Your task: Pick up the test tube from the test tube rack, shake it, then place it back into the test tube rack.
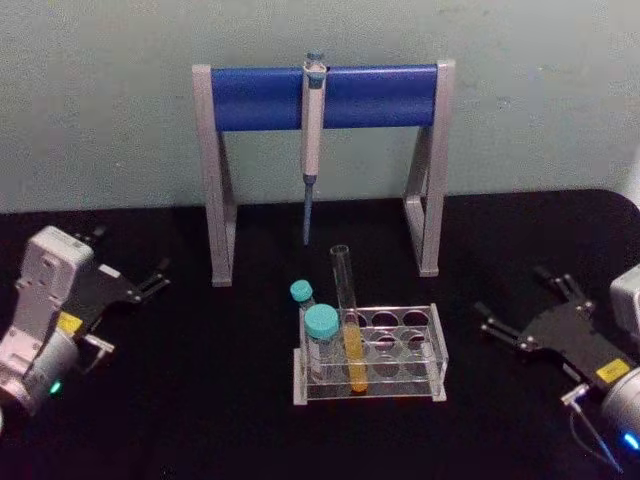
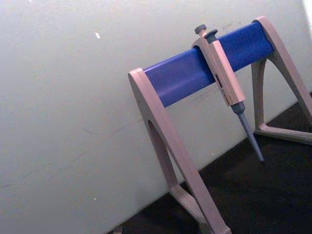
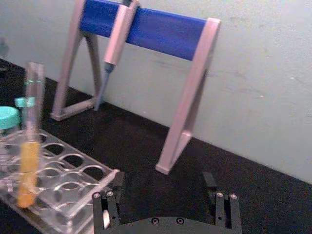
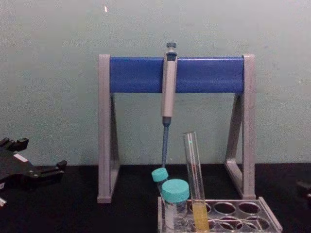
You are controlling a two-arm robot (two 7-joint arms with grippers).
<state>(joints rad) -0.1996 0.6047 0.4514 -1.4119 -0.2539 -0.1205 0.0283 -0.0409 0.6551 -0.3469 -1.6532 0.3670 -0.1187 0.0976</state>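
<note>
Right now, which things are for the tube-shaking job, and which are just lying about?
For the job: test tube, test tube rack, left pincer and right pincer, both open, at the sides, only the right one moving.
Just lying about: teal-capped tubes, pipette, pipette stand.

Tube (image 1: pixel 345 300): upper half stands free above the rack (image 1: pixel 437 345).
Left of tube: blocked. Large cap (image 1: pixel 321 321) sits just beside it and small cap (image 1: pixel 301 291) behind that, both lower than the tube mouth.
Right of tube: open room over the rack holes, then bare table (image 1: pixel 200 400) out to the right gripper (image 1: pixel 509 289), fingers spread.
Behind: pipette (image 1: pixel 312 130) hangs from the stand (image 1: pixel 380 97), tip behind and left of the tube mouth; depth gap not judged. Stand legs flank the rear.
Left gripper (image 1: pixel 155 278): well apart, bare table between.
</note>
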